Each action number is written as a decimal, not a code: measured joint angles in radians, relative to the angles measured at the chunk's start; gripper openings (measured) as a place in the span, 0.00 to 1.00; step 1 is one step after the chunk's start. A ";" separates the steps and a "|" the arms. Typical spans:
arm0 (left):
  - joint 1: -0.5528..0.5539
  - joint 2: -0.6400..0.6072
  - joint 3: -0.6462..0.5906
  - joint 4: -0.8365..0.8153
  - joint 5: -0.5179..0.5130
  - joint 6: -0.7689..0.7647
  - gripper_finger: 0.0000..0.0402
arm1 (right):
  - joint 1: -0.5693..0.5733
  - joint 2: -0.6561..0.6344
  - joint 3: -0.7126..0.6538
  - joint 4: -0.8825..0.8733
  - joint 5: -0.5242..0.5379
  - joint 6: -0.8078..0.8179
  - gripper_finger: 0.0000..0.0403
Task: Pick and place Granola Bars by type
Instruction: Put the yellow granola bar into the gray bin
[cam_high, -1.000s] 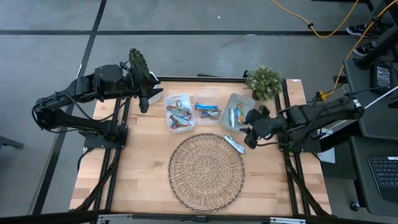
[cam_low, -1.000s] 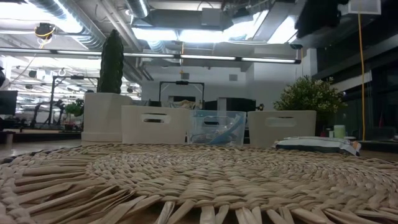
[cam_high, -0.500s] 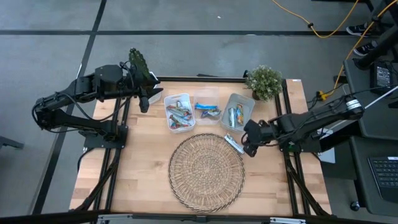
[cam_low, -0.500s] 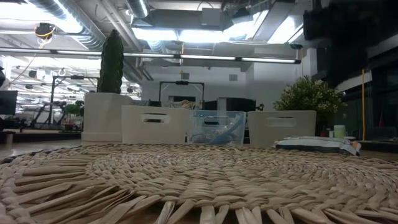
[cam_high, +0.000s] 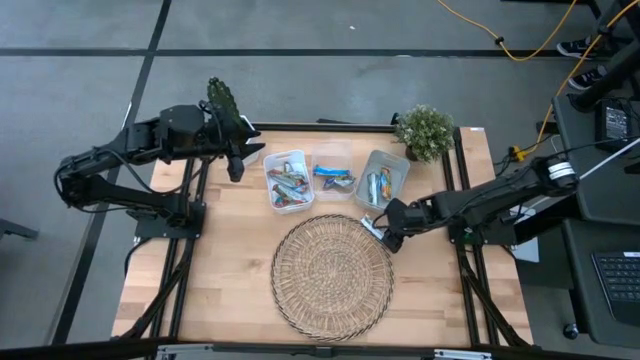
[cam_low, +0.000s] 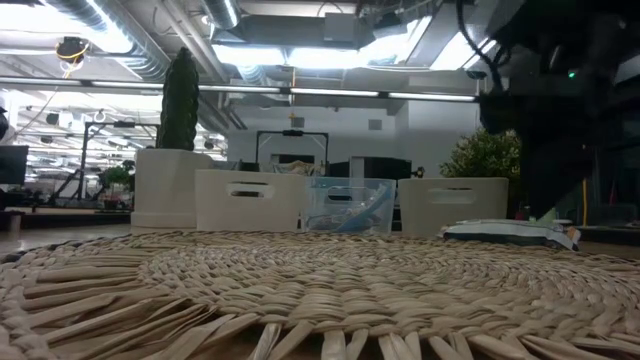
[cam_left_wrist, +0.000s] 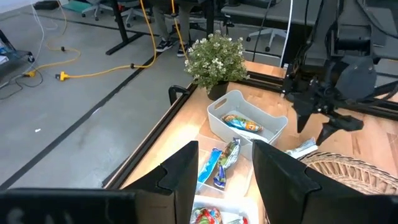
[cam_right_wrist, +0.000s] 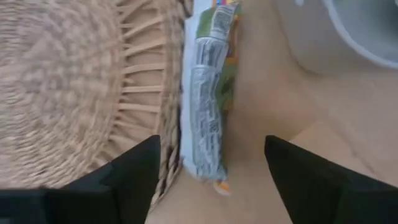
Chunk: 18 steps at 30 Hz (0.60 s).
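Right wrist view: open pincer (cam_right_wrist: 211, 168) straddles silvery bar (cam_right_wrist: 208, 106)

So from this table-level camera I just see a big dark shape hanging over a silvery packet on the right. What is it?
Observer: From above, it is the right gripper. It reaches in from the table's right side to the right rim of the round woven mat.
Visitor: Has it grabbed the packet?
Observer: Not yet. Its wrist camera shows the silvery-white wrapped granola bar lying along the mat's edge, between open fingers that do not touch it.
Visitor: And the other arm?
Observer: The left gripper is at the table's back left corner, beside the green cactus, holding nothing.
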 joint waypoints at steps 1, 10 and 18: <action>0.000 0.002 0.000 -0.001 0.001 -0.003 0.36 | -0.007 0.015 0.000 0.006 -0.001 -0.014 0.73; 0.000 0.012 0.000 -0.001 0.010 -0.013 0.36 | -0.041 0.167 -0.001 0.055 -0.029 -0.060 0.70; 0.000 0.012 0.000 -0.001 0.012 -0.014 0.36 | -0.042 0.194 0.002 0.053 -0.023 -0.019 0.49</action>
